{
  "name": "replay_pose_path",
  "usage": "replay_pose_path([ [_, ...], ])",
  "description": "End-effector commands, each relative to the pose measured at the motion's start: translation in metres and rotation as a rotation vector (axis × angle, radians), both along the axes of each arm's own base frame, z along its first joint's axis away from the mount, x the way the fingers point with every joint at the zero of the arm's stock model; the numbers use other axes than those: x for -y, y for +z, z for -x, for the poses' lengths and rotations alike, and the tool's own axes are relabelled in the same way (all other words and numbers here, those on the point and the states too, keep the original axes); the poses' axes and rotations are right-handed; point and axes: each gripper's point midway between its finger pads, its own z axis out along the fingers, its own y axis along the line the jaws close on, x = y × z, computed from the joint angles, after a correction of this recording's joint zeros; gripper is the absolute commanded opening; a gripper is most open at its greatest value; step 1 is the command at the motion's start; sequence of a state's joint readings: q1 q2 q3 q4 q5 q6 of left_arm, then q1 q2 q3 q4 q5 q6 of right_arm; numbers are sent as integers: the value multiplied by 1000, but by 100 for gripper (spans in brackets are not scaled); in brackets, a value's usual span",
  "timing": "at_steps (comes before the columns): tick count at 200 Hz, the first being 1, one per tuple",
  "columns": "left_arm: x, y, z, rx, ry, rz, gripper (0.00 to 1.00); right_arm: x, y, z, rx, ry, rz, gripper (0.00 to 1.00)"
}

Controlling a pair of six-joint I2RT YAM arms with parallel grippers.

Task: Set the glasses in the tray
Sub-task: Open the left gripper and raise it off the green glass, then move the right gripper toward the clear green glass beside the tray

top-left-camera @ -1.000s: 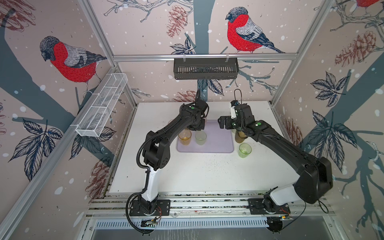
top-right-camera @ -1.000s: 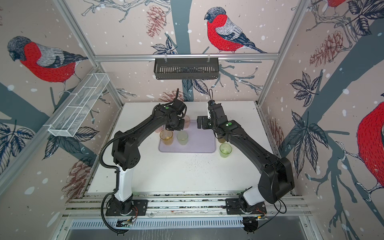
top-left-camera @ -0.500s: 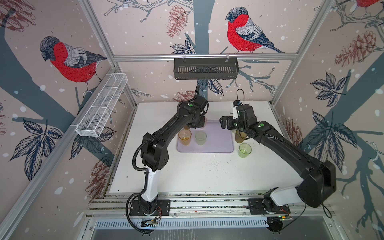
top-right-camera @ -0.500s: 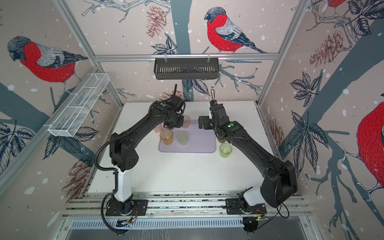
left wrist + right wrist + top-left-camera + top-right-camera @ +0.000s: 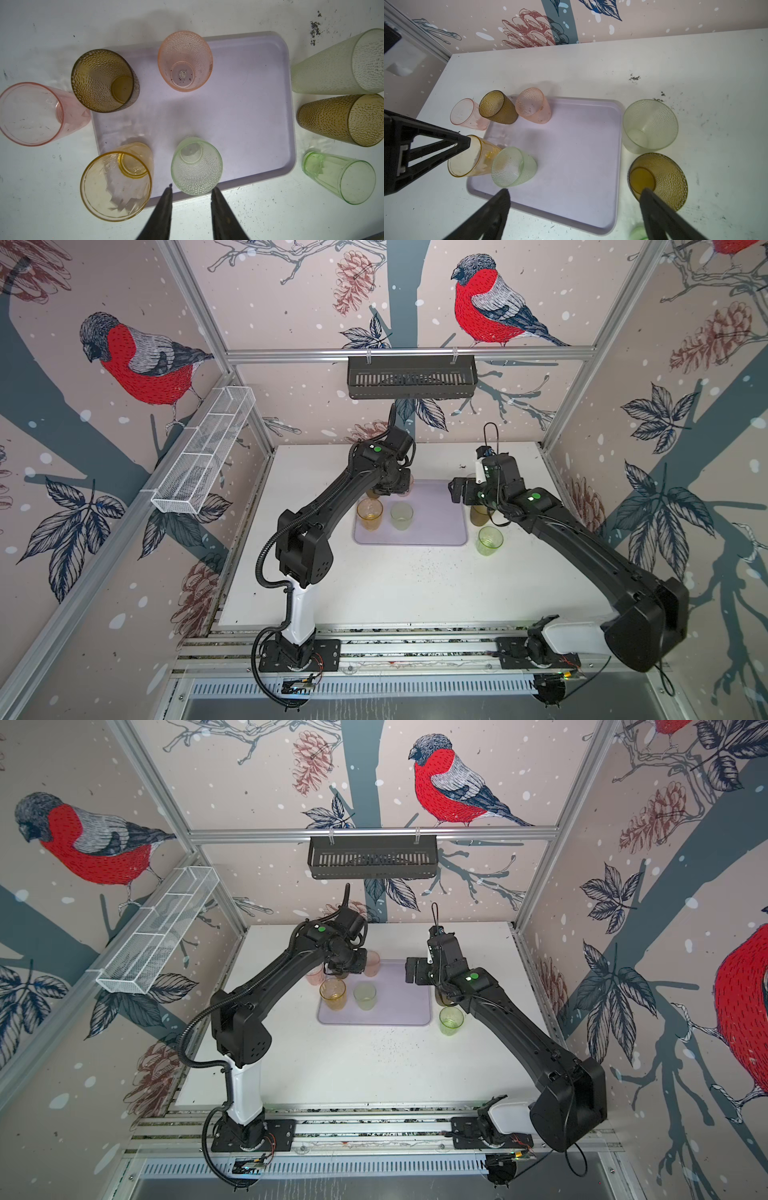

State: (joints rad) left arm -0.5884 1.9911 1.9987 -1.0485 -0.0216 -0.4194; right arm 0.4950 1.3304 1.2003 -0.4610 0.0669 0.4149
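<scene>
Lilac tray (image 5: 249,116) carries four dimpled or faceted glasses (image 5: 185,62); left tool (image 5: 191,191) slightly spread, empty, just behind the pale green one (image 5: 196,166); right tool (image 5: 575,199) spread wide.

1. My flat lilac plastic tray (image 5: 239,108) looks smooth and matt.
2. My pink dimpled translucent tumbler (image 5: 185,62) looks pebbled; the smooth amber tumbler (image 5: 116,185) is glossy.
3. My white tabletop (image 5: 591,68) looks matt and scuffed.
</scene>
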Motion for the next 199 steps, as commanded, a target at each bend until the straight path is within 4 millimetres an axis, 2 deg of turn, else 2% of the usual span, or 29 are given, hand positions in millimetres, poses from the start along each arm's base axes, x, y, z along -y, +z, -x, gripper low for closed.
replay_pose_path([
  [1,8,6,6,-3,-19,46,37,12,-5,9,-28,-25,19,98],
  [20,16,8,9,0,-42,82,38,24,-8,17,-50,-55,14,97],
  [32,23,10,12,3,-65,109,38,31,-18,21,-79,-77,21,97],
  [37,26,11,13,5,-74,119,38,36,-11,25,-64,-86,14,97],
  [61,38,14,16,14,-114,155,39,49,-18,33,-96,-109,61,97],
  [116,60,21,15,42,-194,215,42,81,-37,39,-164,-187,113,97],
  [176,74,30,16,57,-255,254,46,117,-62,47,-254,-288,8,96],
  [199,75,32,16,60,-260,261,53,125,-72,51,-284,-311,-65,95],
])
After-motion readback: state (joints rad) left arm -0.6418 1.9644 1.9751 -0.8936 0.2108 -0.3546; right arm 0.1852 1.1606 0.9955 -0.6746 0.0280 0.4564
